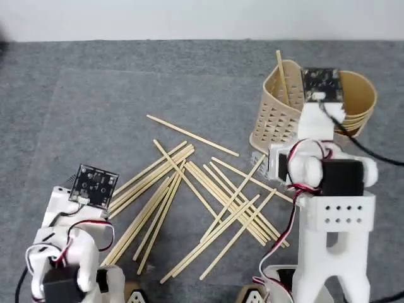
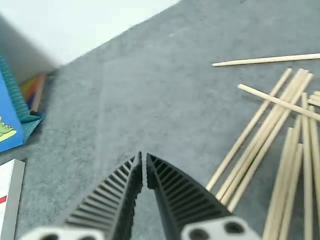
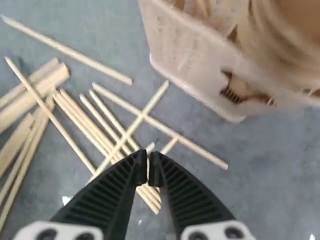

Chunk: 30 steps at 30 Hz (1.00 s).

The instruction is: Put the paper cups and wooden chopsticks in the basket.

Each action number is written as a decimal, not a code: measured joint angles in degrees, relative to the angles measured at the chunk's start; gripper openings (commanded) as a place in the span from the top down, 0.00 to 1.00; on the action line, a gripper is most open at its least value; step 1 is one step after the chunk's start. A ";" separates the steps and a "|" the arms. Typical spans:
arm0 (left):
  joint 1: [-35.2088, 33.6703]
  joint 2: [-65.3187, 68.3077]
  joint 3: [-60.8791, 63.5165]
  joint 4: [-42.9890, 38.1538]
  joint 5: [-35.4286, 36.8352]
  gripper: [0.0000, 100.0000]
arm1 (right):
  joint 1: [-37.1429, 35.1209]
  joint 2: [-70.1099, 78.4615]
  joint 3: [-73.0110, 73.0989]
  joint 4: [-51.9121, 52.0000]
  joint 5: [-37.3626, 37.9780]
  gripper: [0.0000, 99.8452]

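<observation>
My left gripper (image 2: 142,161) hangs pinched closed over the grey, felt-like mat (image 2: 150,90), with the wooden chopsticks (image 2: 270,130) fanned out just beside it; my right gripper (image 3: 147,159), jaws likewise pressed together, sits above that pile near the perforated beige basket (image 3: 190,55); 1 chopstick (image 1: 283,76) stands tilted in the basket beside nested paper cups (image 1: 360,95); a white wall (image 1: 189,19) runs behind.
</observation>
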 measured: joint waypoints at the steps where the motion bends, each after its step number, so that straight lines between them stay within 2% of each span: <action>1: 0.53 3.08 -2.29 0.35 0.00 0.98 | 0.09 -0.70 2.37 -0.97 0.00 0.99; 4: 1.76 13.71 -9.14 1.23 -0.09 0.98 | 0.18 -4.31 9.67 -4.48 0.00 0.99; 9: 3.78 33.76 -18.37 1.23 -4.84 0.98 | 0.00 -14.51 22.33 -12.04 0.00 0.99; 14: 5.10 51.52 -26.90 1.23 -8.62 0.89 | -0.09 -26.37 34.73 -17.67 0.00 0.99; 17: 5.01 60.92 -31.56 1.23 -9.05 0.88 | 0.00 -32.88 40.53 -19.96 0.00 0.99; 25: 5.27 78.86 -40.26 1.23 -9.05 0.88 | -0.09 -42.46 46.77 -20.75 0.00 0.99; 30: 8.70 85.98 -42.11 1.23 -9.05 0.88 | -0.09 -42.64 47.03 -20.75 0.00 0.99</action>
